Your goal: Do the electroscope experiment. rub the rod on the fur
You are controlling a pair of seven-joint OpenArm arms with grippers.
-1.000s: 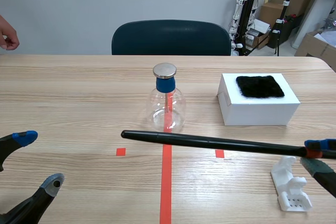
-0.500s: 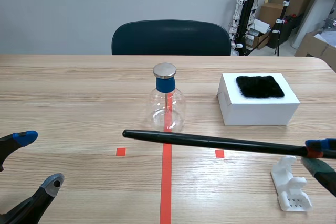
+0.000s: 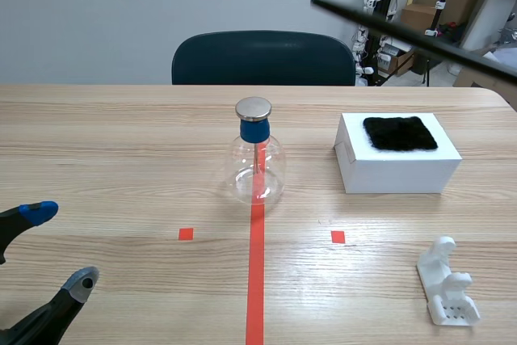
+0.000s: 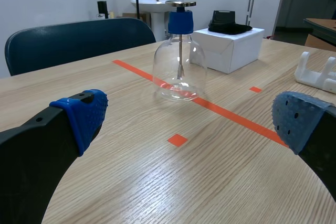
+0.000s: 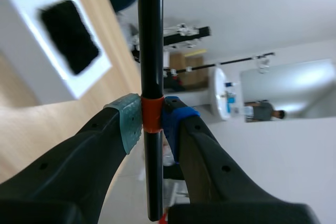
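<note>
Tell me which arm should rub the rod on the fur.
Right. The right gripper is shut on the black rod, raised on the same side as the fur; the left gripper is open, empty, farther away.

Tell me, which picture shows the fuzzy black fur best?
The scene view. The fur lies whole on top of the white box, nothing covering it. The right wrist view shows it whole too, but tilted, beside the rod. The left wrist view sees it edge-on, a thin dark strip past the flask.
</note>
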